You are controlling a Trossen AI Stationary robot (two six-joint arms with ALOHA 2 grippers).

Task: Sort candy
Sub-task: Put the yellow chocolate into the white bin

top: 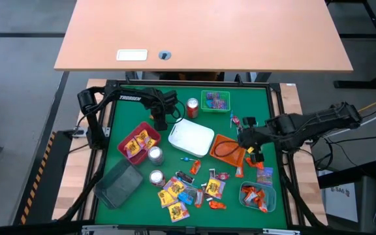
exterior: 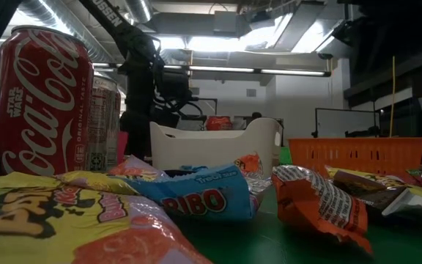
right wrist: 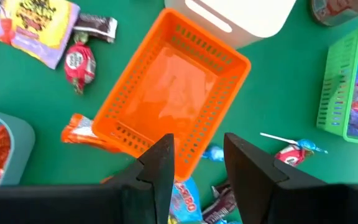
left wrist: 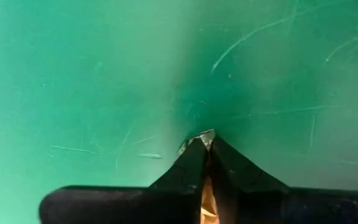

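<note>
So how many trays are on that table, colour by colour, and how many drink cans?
Red tray: 1
White tray: 1
Orange tray: 1
Green tray: 1
Grey-blue tray: 1
Dark grey tray: 1
Cans: 3
Total: 9

1. The overhead camera looks straight down on the whole green mat (top: 129,147).
2. The low one sits among wrappers, facing level across to the white tray (exterior: 215,143).
3. The left wrist camera is pressed near bare mat; the right looks down on the orange basket (right wrist: 176,106), also seen overhead and low.
</note>
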